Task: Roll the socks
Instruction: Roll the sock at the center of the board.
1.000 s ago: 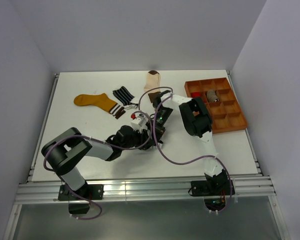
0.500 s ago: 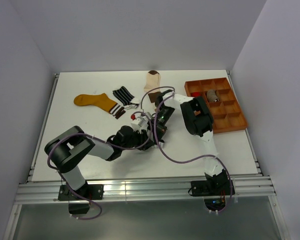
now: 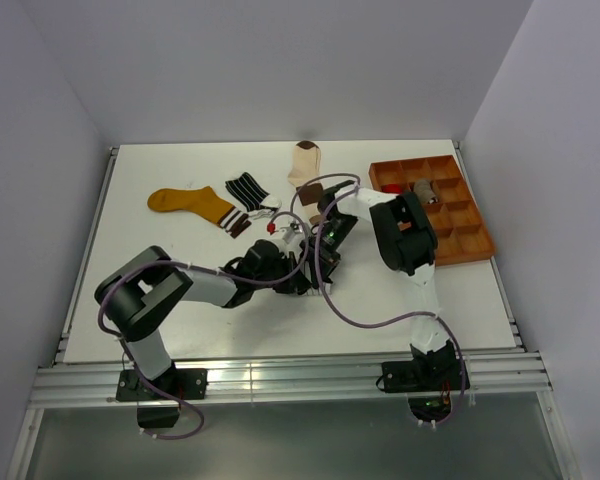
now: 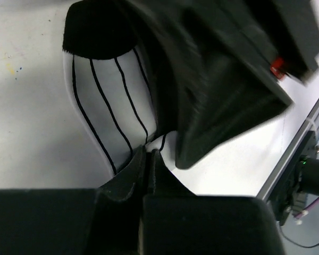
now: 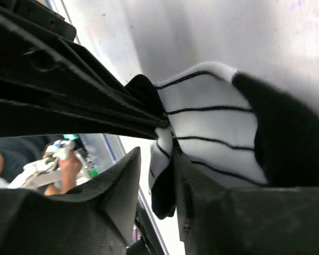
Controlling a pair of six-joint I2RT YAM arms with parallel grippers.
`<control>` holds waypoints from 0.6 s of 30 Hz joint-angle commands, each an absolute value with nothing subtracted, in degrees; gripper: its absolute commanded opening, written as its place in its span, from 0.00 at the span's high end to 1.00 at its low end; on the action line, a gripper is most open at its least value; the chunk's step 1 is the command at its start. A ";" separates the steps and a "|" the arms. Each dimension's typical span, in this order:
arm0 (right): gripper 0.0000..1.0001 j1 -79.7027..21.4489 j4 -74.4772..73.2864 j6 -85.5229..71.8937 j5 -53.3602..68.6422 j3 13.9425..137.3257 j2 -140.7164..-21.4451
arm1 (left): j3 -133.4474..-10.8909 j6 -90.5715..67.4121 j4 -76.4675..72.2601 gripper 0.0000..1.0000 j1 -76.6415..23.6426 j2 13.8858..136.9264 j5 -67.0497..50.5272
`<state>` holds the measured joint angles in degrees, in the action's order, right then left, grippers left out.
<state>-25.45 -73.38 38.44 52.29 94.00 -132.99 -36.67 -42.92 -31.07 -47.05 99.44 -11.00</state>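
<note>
The white sock (image 4: 111,90) carries thin black stripes and a black end; the tray (image 3: 468,240) is orange-brown.

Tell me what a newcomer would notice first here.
At centre, the shut left tool pinches a white fabric sock with thin black stripes, whose fold also sits between the jaws of the right tool. Farther back left lies a mustard-yellow sock; at right, an orange-brown compartment tray.

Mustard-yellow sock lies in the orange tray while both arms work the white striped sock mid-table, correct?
No. The mustard-yellow sock lies on the table, well left of the orange tray, as the top view shows. The rest holds.
</note>
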 commanded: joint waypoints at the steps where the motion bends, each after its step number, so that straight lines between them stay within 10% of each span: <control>1: 0.60 -24.96 -64.79 37.27 48.34 91.85 -128.41 | -39.20 -46.40 -21.89 1.00 -46.32 102.30 -11.86; 18: 0.48 -17.93 -42.99 25.40 40.70 80.17 -111.02 | -45.97 -53.87 -3.78 1.00 -43.95 103.80 -18.08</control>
<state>-19.16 -48.51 26.85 43.22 82.28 -116.03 -46.81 -53.10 -12.14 -44.64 101.86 -15.18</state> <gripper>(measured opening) 0.522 0.032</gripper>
